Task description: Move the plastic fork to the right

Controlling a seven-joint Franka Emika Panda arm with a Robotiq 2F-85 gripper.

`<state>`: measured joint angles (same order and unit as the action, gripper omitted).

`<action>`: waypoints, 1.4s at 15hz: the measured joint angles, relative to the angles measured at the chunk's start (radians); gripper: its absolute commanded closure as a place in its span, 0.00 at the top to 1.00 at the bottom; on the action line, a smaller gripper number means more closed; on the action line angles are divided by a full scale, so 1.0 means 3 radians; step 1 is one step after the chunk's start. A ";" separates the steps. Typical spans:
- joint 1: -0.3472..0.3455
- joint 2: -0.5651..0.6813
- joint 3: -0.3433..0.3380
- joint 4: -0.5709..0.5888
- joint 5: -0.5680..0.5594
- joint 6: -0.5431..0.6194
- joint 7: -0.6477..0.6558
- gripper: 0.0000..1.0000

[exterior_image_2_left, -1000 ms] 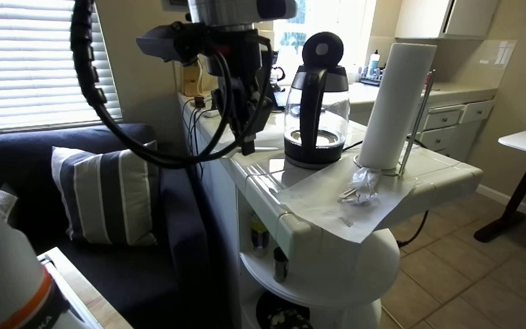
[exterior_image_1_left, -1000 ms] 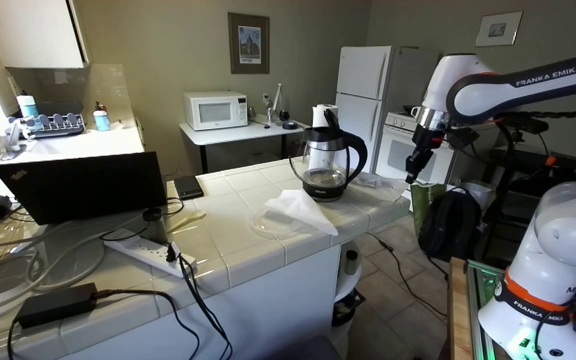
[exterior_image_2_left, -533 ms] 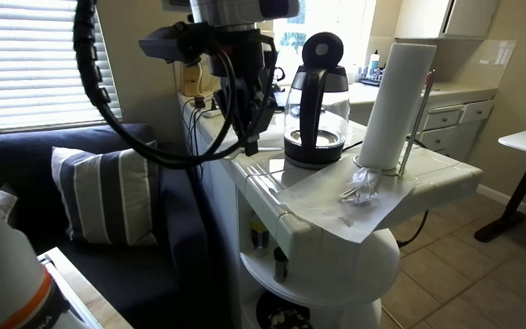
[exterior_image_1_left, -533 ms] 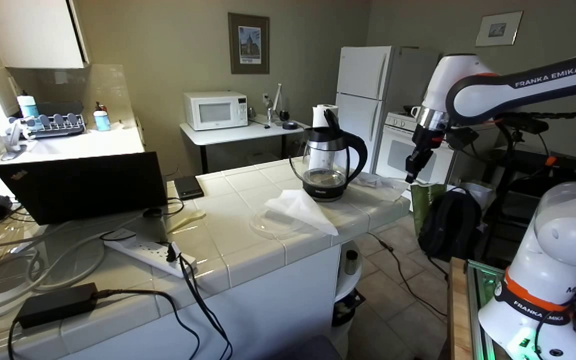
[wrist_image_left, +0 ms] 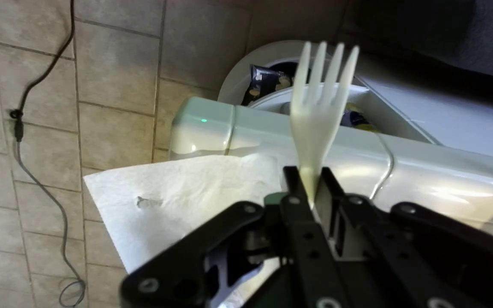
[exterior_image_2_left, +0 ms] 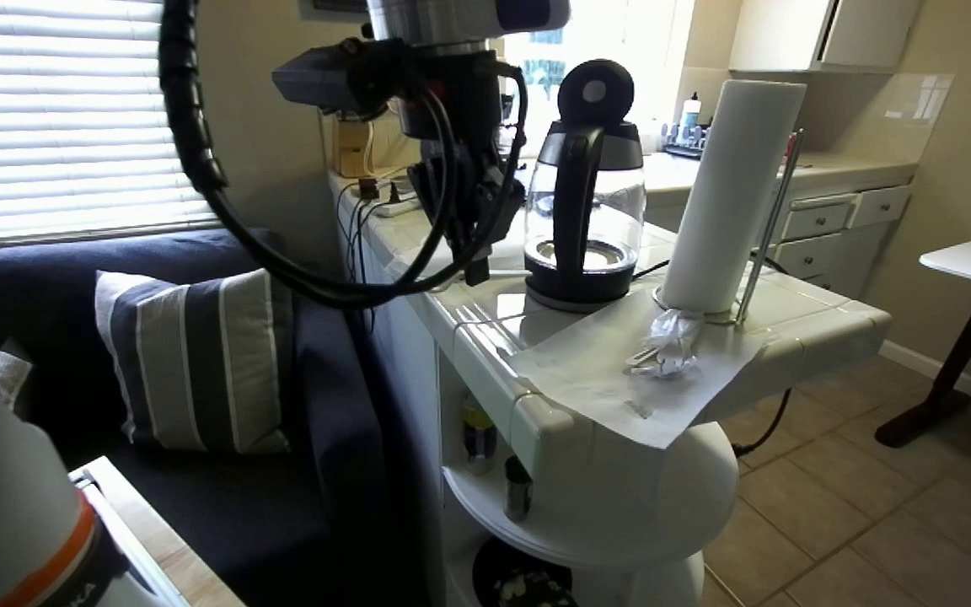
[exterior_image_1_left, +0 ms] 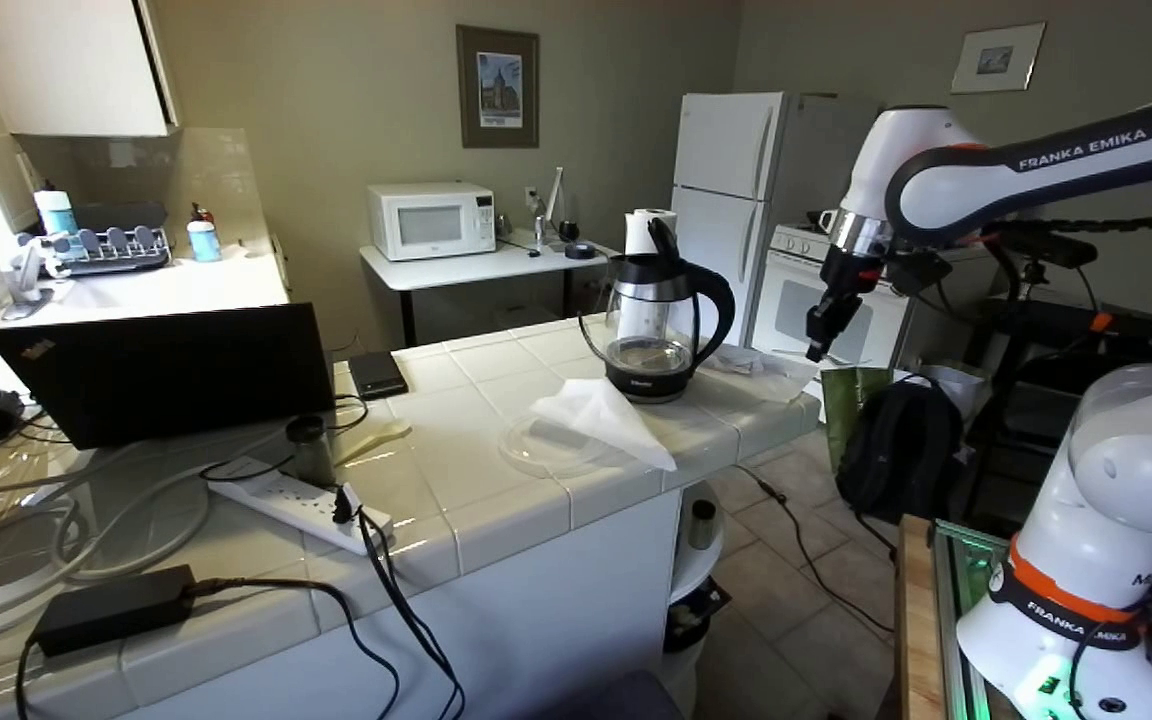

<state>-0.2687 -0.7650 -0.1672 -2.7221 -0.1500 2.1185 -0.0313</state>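
The pale plastic fork (wrist_image_left: 317, 119) stands out from the fingertips in the wrist view, with its tines pointing away from the gripper. My gripper (wrist_image_left: 309, 179) is shut on the fork's handle. In an exterior view the gripper (exterior_image_2_left: 477, 271) is above the white tiled counter, beside the kettle, and the fork (exterior_image_2_left: 509, 272) shows as a thin pale line at the fingertips. In an exterior view the gripper (exterior_image_1_left: 816, 352) hangs near the counter's end, and the fork is a faint thin line there. The handle's end is hidden between the fingers.
A glass kettle (exterior_image_2_left: 582, 211) stands beside the gripper. A paper towel roll (exterior_image_2_left: 726, 202) stands behind it. A white paper sheet (wrist_image_left: 178, 188) lies over the counter's (exterior_image_1_left: 496, 400) end, with crumpled plastic (exterior_image_2_left: 669, 346) on it. A laptop (exterior_image_1_left: 166, 375) and power strip (exterior_image_1_left: 286, 505) lie farther along.
The gripper, with the fork in it, has moved a little toward the kettle in both exterior views. The fork stays held. Nothing else has visibly moved.
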 measured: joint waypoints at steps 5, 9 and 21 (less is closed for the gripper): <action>0.0010 0.0469 -0.0041 0.0177 0.0000 0.0471 -0.0031 0.03; 0.0027 0.0994 -0.0016 0.0371 -0.0034 0.0804 -0.0031 0.03; 0.0038 0.2282 -0.0046 0.1027 -0.0261 0.1347 -0.0017 0.03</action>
<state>-0.2574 -0.0803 -0.1809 -2.4140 -0.2284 2.5225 -0.0364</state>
